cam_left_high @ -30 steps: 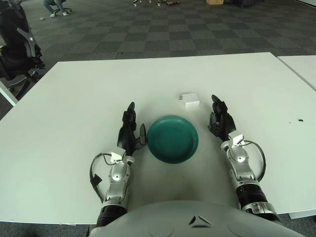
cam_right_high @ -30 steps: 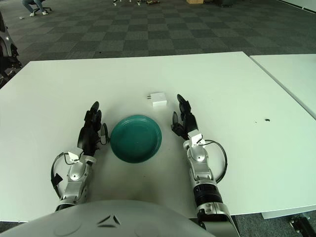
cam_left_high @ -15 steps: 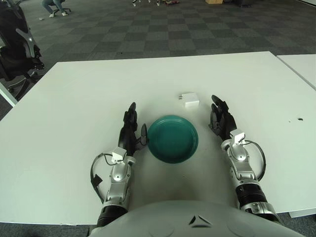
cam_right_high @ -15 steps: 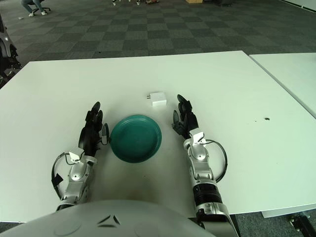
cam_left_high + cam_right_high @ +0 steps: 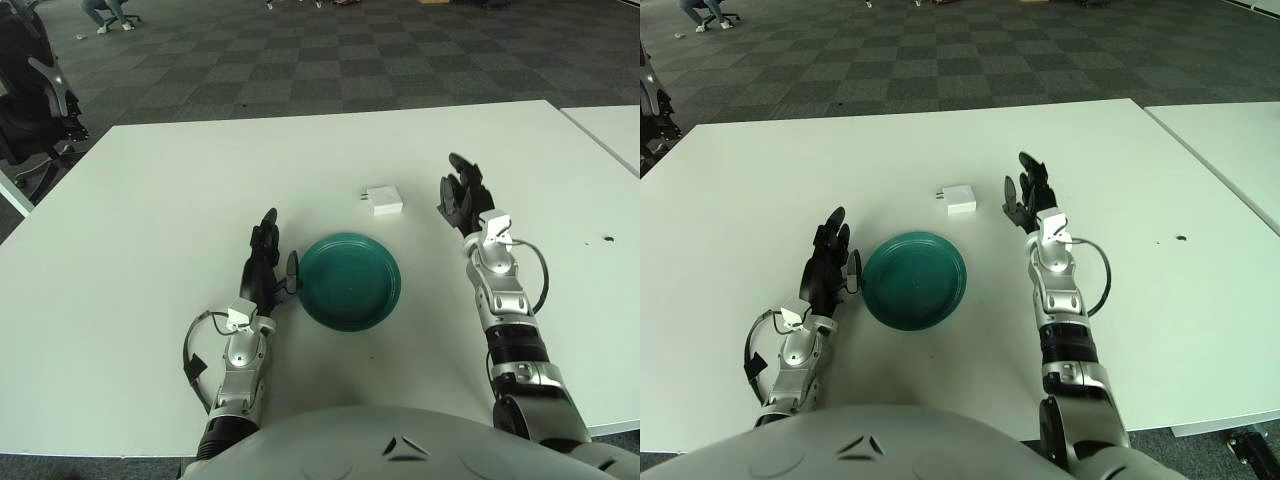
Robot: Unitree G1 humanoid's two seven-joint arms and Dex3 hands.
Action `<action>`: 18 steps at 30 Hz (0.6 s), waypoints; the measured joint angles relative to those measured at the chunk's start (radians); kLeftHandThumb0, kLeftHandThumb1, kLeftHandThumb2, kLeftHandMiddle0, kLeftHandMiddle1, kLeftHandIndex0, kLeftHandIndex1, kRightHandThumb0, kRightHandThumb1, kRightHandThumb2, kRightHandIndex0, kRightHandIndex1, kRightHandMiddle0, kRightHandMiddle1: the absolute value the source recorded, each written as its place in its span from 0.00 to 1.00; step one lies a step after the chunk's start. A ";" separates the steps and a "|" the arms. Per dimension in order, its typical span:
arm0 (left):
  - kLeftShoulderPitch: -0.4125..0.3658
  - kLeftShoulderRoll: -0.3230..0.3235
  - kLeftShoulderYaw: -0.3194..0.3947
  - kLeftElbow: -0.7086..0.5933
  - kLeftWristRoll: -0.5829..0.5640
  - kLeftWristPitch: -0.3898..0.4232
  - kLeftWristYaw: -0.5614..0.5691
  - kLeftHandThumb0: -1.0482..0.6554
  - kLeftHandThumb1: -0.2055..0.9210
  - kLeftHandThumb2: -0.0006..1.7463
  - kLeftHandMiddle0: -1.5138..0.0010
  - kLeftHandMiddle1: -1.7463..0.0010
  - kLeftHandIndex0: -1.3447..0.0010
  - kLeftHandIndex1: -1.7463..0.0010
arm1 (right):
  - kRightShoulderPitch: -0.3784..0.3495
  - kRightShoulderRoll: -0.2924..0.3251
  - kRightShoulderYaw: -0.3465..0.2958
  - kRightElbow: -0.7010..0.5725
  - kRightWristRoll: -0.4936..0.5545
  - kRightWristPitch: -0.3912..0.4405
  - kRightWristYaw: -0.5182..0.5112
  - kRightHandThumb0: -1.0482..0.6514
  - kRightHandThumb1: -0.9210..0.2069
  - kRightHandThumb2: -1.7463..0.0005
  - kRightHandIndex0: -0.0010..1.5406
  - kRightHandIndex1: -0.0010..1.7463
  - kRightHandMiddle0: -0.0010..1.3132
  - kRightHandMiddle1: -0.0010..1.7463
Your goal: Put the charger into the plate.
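A small white charger [image 5: 384,200] lies on the white table, just beyond the teal plate [image 5: 350,281]. The plate is empty. My right hand [image 5: 462,194] is lifted off the table, to the right of the charger and about level with it, fingers spread and holding nothing. My left hand [image 5: 264,255] is held above the table at the plate's left rim, fingers straight and empty.
The white table [image 5: 180,200] stretches wide on all sides. A second white table [image 5: 610,130] stands at the right with a gap between. A black office chair [image 5: 35,90] stands off the far left corner. A small dark mark [image 5: 607,240] sits at the right.
My right hand has risen from beside the plate and moved forward and slightly right, up to the charger's level. The left hand, plate and charger have not moved.
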 measured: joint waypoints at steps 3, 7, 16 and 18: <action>0.000 0.000 0.000 -0.003 0.000 0.003 0.003 0.15 1.00 0.49 0.89 1.00 1.00 0.73 | -0.053 -0.058 0.054 0.053 -0.121 -0.055 -0.041 0.13 0.00 0.69 0.11 0.00 0.00 0.19; 0.001 0.000 -0.001 -0.004 -0.004 0.005 0.002 0.15 1.00 0.49 0.89 1.00 1.00 0.73 | -0.120 -0.133 0.140 0.121 -0.290 -0.072 -0.077 0.13 0.00 0.72 0.10 0.00 0.00 0.16; 0.003 0.000 -0.002 -0.002 -0.010 0.000 -0.002 0.16 1.00 0.48 0.89 1.00 1.00 0.74 | -0.258 -0.189 0.299 0.226 -0.529 -0.026 -0.108 0.10 0.00 0.78 0.03 0.00 0.00 0.12; 0.002 0.000 -0.006 -0.002 -0.010 0.000 -0.004 0.16 1.00 0.48 0.89 1.00 1.00 0.74 | -0.293 -0.193 0.337 0.253 -0.572 -0.023 -0.109 0.09 0.00 0.78 0.03 0.00 0.00 0.12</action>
